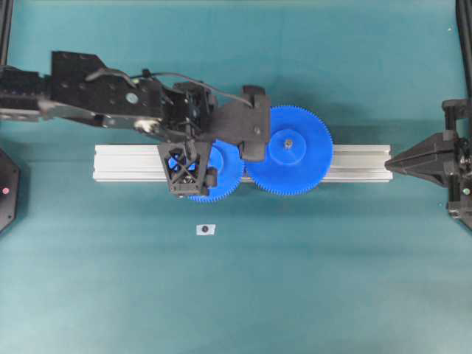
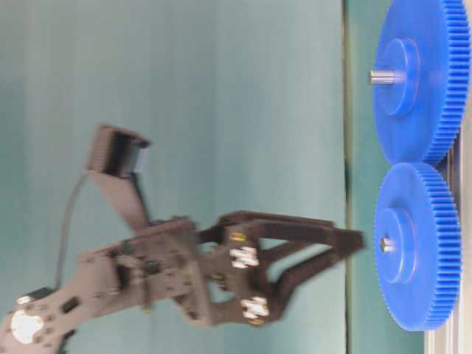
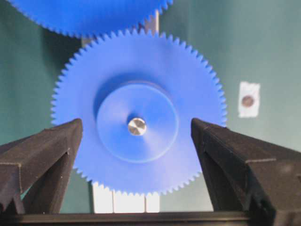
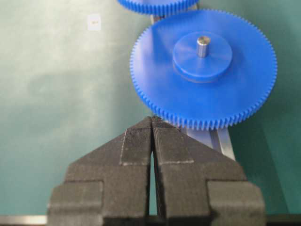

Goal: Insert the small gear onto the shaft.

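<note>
1. the teal counter (image 1: pixel 332 280) fills every view, and here it carries one long silvery aluminium rail (image 1: pixel 361 164) lying crosswise.
2. two blue gears sit on that rail with teeth meshed. the large gear (image 1: pixel 289 150) is on the right in the overhead view, a metal pin up through its hub.
3. the small gear (image 3: pixel 137 113) sits just left of it, and it is already seated on the shaft (image 3: pixel 137 126): the left wrist view catches the shiny pin tip dead centre in the raised hub.
4. from overhead that hub is hidden under the left arm; only the table-level view gives it in profile, pin tip just poking out of the hub.
5. the left pincer (image 3: pixel 136 141) hangs over the small gear with its jaws spread wide, one black finger (image 3: pixel 47 150) either side of the hub, gripping nothing. the table-level view shows the tips just clear of the gear face.
6. the right pincer (image 4: pixel 152 123) is parked at the rail's right end, jaws pressed together, nothing between them.
7. smallest item: a white tag (image 1: pixel 206 229) with a dark round spot, alone on the counter apart from the rail. no writing readable anywhere.
</note>
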Robot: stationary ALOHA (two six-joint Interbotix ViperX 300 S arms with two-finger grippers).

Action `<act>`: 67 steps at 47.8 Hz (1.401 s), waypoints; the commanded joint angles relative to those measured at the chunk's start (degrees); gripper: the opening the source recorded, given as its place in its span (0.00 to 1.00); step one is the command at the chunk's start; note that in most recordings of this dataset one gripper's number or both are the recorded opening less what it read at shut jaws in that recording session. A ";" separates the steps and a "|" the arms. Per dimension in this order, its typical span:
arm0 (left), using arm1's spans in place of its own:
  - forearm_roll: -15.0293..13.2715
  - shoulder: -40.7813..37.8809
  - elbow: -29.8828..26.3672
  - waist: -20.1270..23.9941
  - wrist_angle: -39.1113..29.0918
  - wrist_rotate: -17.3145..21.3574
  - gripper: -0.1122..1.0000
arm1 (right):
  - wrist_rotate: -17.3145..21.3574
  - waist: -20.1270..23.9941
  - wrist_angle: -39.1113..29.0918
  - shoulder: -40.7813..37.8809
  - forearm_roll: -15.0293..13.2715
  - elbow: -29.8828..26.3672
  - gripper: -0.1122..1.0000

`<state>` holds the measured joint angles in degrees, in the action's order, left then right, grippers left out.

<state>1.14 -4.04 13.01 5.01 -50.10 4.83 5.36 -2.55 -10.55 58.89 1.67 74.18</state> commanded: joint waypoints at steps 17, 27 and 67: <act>0.09 7.91 -1.67 -0.53 0.18 -0.88 0.91 | 0.53 -0.18 0.35 -0.35 0.09 -0.88 0.12; 0.09 10.11 -1.23 -0.53 0.18 -1.23 0.91 | 0.53 -0.18 0.44 -0.35 0.09 -0.79 0.12; 0.09 11.07 -0.35 -1.32 0.18 -3.08 0.91 | 0.53 -0.18 0.44 -0.35 0.09 -0.88 0.12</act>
<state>1.14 5.27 13.10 3.87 -50.19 1.93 5.36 -2.64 -10.55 58.80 1.67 74.18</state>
